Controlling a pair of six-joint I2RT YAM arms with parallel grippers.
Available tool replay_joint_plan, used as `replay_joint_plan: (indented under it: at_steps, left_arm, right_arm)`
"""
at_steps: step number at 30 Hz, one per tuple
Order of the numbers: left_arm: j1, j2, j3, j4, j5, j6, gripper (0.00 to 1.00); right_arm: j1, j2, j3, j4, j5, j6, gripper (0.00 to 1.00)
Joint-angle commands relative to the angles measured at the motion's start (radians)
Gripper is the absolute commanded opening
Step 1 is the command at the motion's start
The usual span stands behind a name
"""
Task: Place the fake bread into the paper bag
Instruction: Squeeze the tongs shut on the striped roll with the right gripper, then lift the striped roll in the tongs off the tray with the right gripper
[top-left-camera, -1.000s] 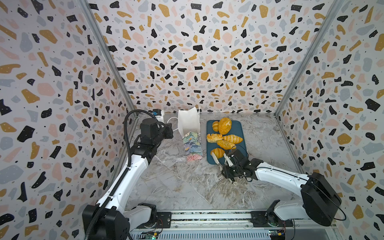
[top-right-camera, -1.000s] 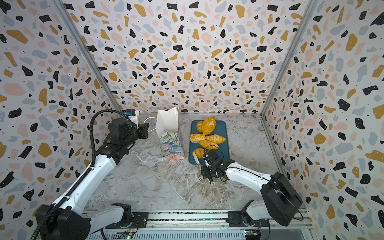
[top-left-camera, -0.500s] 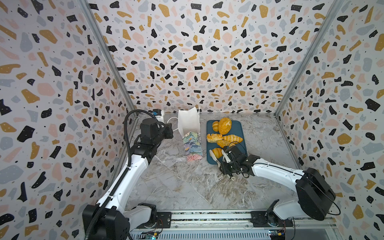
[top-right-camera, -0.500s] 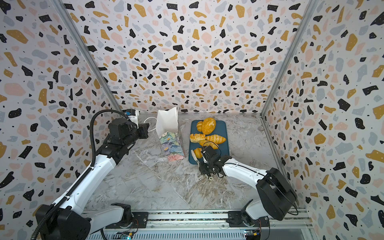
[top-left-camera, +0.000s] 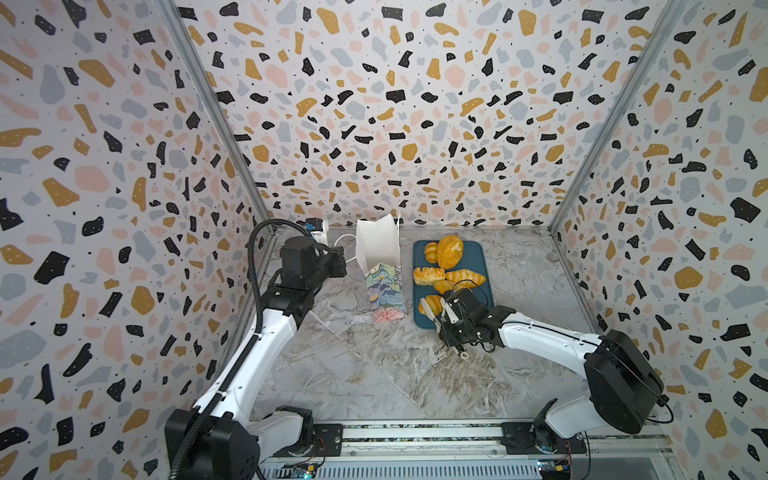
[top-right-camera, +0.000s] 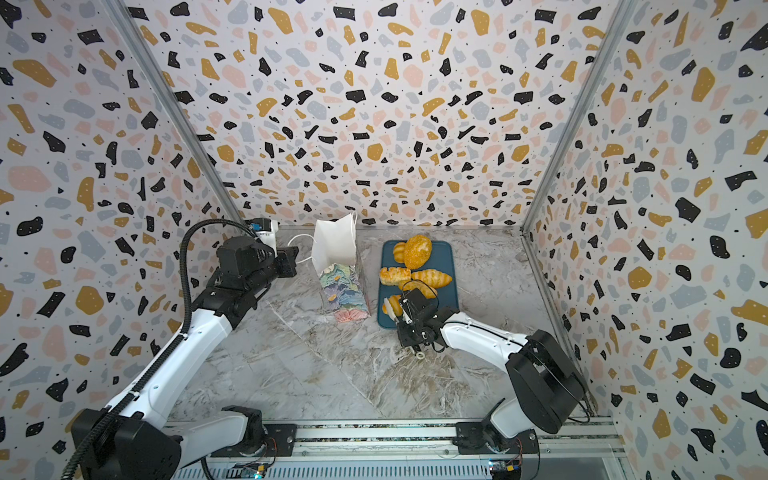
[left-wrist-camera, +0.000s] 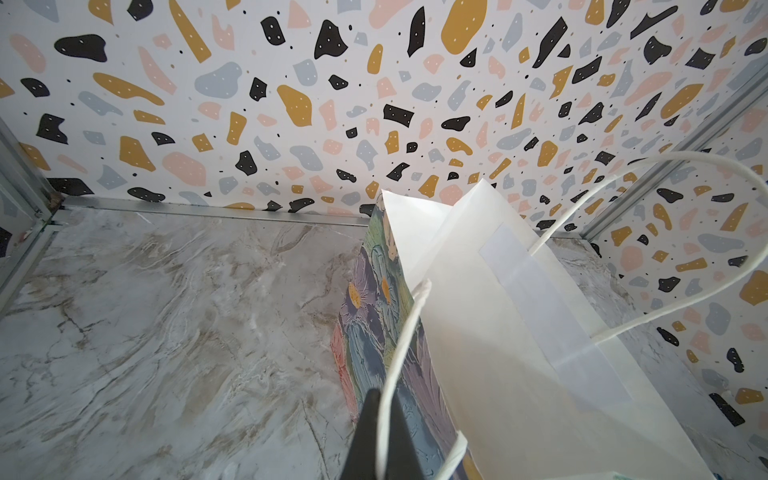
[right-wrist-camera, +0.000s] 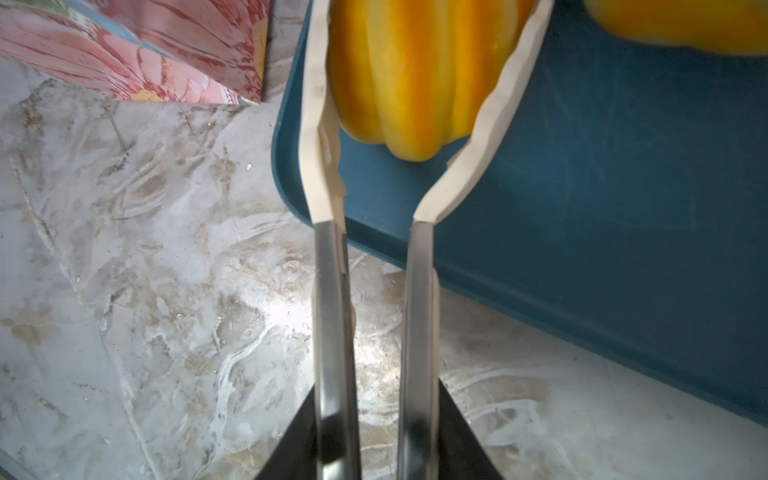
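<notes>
- My left end effector (left-wrist-camera: 378, 440) is clenched on the white cord handle (left-wrist-camera: 399, 345) of the upright paper bag (top-left-camera: 382, 286), which is painted floral outside and matte white inside.
- The right wrist view shows my right end effector (right-wrist-camera: 376, 451) grasping steel tongs (right-wrist-camera: 332, 291). Their cream scalloped tips flank a glossy ridged roll (right-wrist-camera: 415, 75) on the blue tray (right-wrist-camera: 582, 208), just right of the bag.

Robot test booth: terrazzo-print walls (top-left-camera: 374, 104), marble-look floor (top-left-camera: 374, 374), arm-mounting rail (top-left-camera: 415, 433) in front.

L arm stretched up to centre-left of frame, L end effector (top-left-camera: 341, 261) closed on paper bag (left-wrist-camera: 498, 332) handle; R arm low, R end effector (right-wrist-camera: 376, 440) clamps tongs (right-wrist-camera: 330, 311).
</notes>
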Motion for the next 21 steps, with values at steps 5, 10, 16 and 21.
replay_joint_plan:
  at_steps: [5, 10, 16, 21]
  left_arm:
    - [0.003, -0.010, 0.016, 0.015, -0.003, -0.001, 0.00]
    - [0.003, -0.010, 0.013, 0.019, -0.004, -0.003, 0.00]
    - [0.003, -0.005, 0.008, 0.027, 0.002, -0.001, 0.00]
    - [0.003, -0.007, 0.013, 0.021, 0.007, 0.003, 0.00]
  right_arm:
    - [0.003, -0.070, 0.047, -0.018, -0.002, 0.021, 0.34]
    - [0.003, -0.115, 0.039, -0.005, 0.001, 0.038, 0.34]
    - [-0.012, -0.164, 0.021, 0.018, -0.035, 0.046, 0.33]
    - [-0.019, -0.199, 0.000, 0.034, -0.051, 0.049, 0.32]
